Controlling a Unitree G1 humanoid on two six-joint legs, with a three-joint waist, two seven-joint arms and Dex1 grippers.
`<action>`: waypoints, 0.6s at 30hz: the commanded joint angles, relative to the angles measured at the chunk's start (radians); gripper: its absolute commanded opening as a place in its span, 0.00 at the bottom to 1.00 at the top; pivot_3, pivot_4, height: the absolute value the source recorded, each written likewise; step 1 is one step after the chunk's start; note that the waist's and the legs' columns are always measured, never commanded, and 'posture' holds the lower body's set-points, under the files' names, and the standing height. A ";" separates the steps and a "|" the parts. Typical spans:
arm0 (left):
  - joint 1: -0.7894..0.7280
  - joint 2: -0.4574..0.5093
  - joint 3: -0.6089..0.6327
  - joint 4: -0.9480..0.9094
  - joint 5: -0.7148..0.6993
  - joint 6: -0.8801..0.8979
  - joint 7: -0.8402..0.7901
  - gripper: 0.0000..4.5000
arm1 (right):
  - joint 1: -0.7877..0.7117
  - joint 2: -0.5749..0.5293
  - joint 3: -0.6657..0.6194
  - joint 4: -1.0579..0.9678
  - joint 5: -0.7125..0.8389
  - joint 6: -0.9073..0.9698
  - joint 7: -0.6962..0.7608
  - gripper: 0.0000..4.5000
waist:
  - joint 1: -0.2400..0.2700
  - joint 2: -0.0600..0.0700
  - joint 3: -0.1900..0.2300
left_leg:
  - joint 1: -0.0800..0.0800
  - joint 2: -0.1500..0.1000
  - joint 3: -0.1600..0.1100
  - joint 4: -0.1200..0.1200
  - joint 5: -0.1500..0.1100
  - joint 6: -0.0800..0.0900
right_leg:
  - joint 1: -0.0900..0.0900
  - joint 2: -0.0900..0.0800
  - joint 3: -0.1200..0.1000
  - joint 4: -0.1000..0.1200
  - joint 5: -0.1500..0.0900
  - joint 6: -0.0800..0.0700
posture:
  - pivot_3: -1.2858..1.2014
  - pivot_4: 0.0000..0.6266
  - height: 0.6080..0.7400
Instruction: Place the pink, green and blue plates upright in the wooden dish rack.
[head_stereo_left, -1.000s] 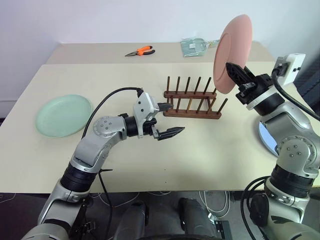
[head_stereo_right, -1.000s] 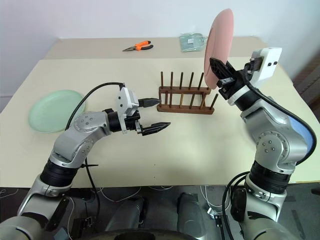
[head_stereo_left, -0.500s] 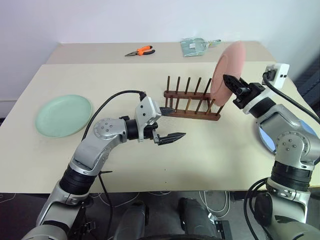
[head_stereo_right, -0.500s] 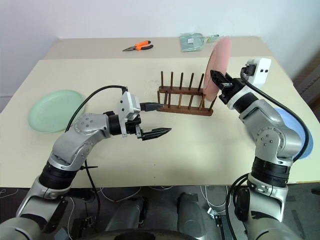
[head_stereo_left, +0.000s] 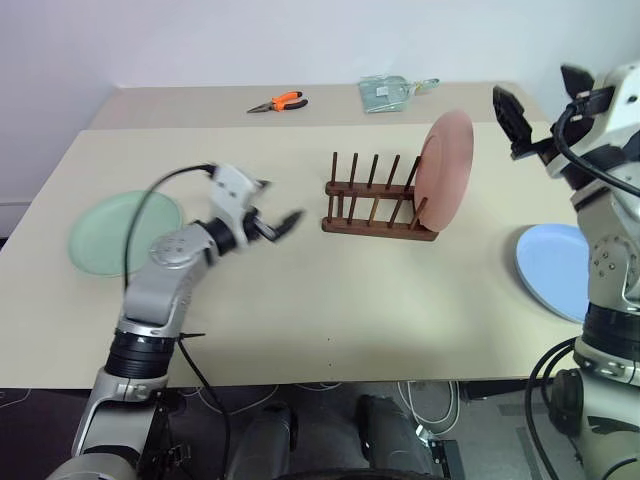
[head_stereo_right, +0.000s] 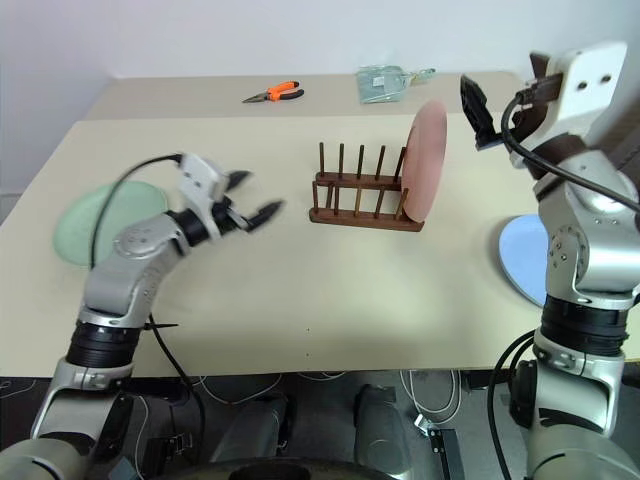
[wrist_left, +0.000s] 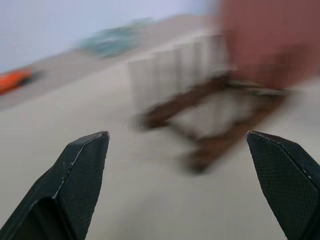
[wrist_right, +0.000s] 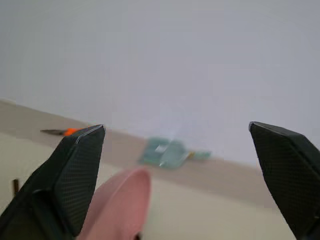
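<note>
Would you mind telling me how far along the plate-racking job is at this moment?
One of three is done: the pink plate stands upright at the right end of the wooden dish rack, and the right end effector is open above it, empty. Nothing is in hand; the left end effector is open too, between the rack and the green plate. The green plate and the blue plate lie flat on the table, left to do.

Plain pale bluish-white wall behind, no windows in view. Large beige matte tabletop, a second matching beige table butted against its far edge. Dark grey floor below the near edge, loose white and black cables trailing across it. Darker strip of room at far right. Even, soft light, faint shadows.
</note>
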 joint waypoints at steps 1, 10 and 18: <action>-0.052 -0.008 0.184 0.041 0.019 0.061 0.227 1.00 | -0.038 -0.001 0.153 -0.135 -0.011 -0.023 0.101 1.00 | 0.001 0.000 0.000 | 0.000 0.000 0.000 0.000 0.000 0.000 | 0.000 0.000 0.000 0.000 0.000 0.000 | 0.52 0.24 1.00; 0.004 -0.028 0.574 0.016 0.054 0.268 0.681 1.00 | 0.028 0.149 0.521 -0.184 -0.123 -0.098 0.226 1.00 | 0.012 -0.005 -0.001 | -0.001 -0.001 -0.002 0.001 0.000 -0.001 | 0.000 -0.001 -0.001 0.000 0.000 0.001 | 0.52 0.24 1.00; 0.005 -0.180 0.813 -0.092 -0.167 0.532 0.745 1.00 | 0.057 0.215 0.571 -0.136 -0.186 -0.149 0.249 1.00 | 0.032 -0.011 -0.002 | -0.001 -0.002 -0.005 0.002 0.001 -0.002 | 0.001 -0.001 -0.003 0.001 0.000 0.000 | 0.52 0.24 1.00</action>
